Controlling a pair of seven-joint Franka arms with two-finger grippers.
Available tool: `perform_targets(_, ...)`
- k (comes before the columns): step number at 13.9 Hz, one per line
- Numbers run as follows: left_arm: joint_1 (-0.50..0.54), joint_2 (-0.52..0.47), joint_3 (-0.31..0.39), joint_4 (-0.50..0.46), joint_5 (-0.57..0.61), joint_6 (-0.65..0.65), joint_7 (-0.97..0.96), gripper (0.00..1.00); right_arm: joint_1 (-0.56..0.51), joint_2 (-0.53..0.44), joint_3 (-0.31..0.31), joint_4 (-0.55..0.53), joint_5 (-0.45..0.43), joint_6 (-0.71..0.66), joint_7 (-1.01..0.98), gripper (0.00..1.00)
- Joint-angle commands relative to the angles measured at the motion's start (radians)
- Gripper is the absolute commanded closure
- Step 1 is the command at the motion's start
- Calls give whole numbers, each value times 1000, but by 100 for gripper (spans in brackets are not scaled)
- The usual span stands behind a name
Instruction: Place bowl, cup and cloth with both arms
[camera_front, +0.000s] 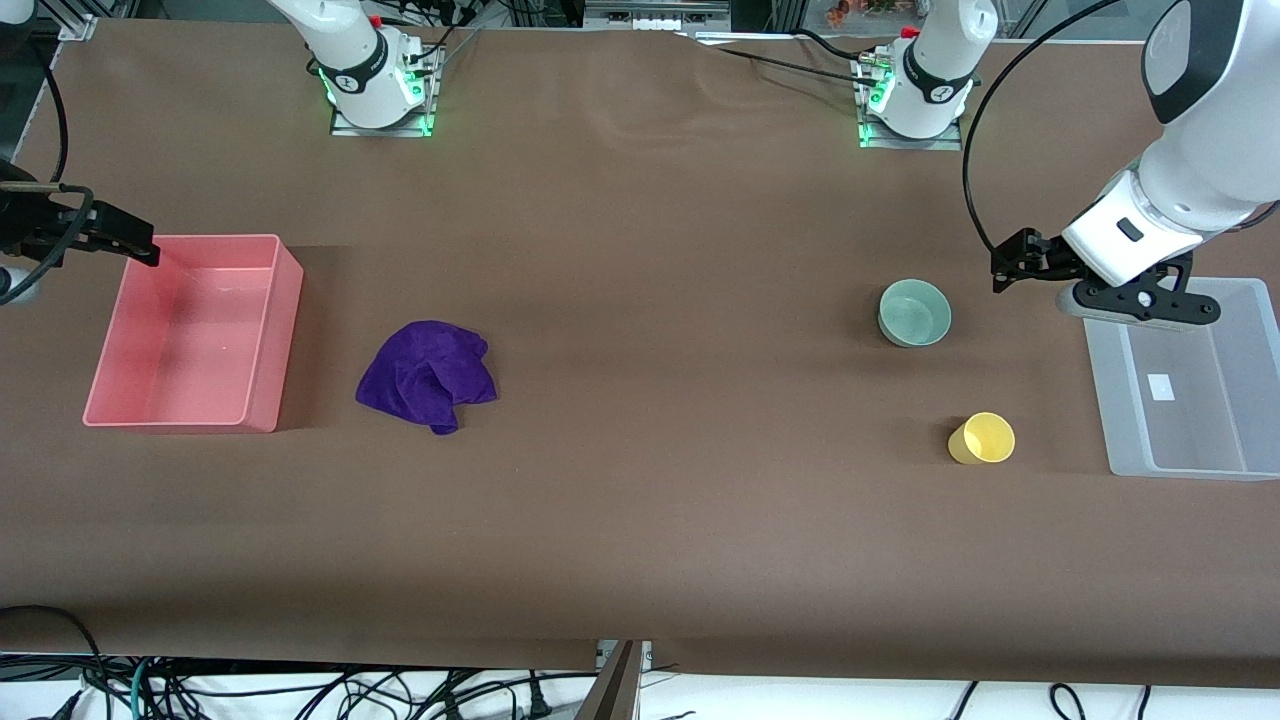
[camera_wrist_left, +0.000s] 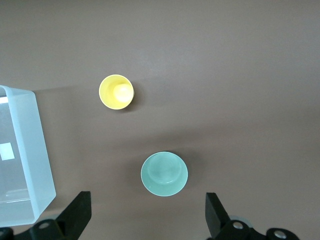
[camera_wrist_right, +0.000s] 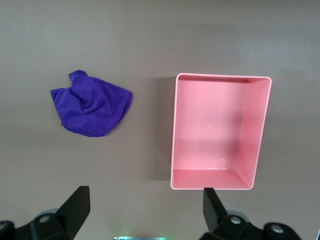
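I see the left hand (camera_front: 1010, 262) spread wide over the counter (camera_front: 640, 520) beside the bowl (camera_front: 914, 312). The cup (camera_front: 982, 438) stands farther from me. The right hand (camera_front: 130, 244), also spread, hangs over the pink bin (camera_front: 262, 380); the cloth (camera_front: 428, 374) lies beside it.

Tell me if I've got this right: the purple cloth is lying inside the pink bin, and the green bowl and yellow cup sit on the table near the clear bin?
Not quite. The cloth lies on the table beside the pink bin, not in it; the front and right wrist views both show that bin with nothing inside. The rest holds: the bowl and cup sit on the table near the clear bin.
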Motion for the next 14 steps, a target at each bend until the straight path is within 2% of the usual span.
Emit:
perform_targets(1, -12, 5, 15, 20, -10, -21, -2, 0, -3, 5, -1, 16, 10, -2, -7, 0)
perform_targets(14, -13, 7, 15, 19, -10, -34, -9, 0, -7, 5, -6, 17, 27, 1, -7, 0)
